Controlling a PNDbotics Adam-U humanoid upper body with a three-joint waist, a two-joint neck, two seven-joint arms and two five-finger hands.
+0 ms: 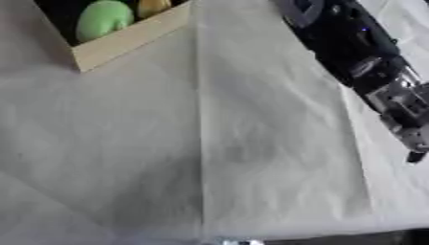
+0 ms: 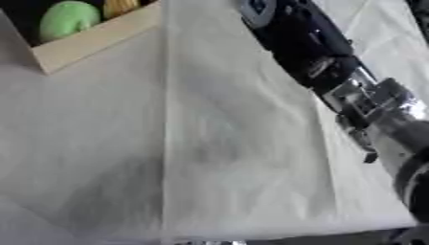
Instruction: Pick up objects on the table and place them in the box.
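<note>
Here the right hand [image 2: 394, 129] enters blurred; whether its fingers are open, I cannot tell. Far left, the box [image 1: 126, 40] holds a green object [image 1: 103, 19].

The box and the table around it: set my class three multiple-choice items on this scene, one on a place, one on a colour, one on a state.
1. Where does the box stand in the views?
A. upper left corner
B. lower right corner
C. centre

2. What colour is the rounded thing in the box beside the yellow thing?
A. red
B. green
C. blue

3. What covers the table?
A. a bare wooden top
B. a chequered mat
C. a pale cloth with a fold line

Answers: 1 A, its wooden wall shows at the upper left; 2 B, it is light green; 3 C, a crease runs straight down the pale cloth. The right arm enters from the upper right.
</note>
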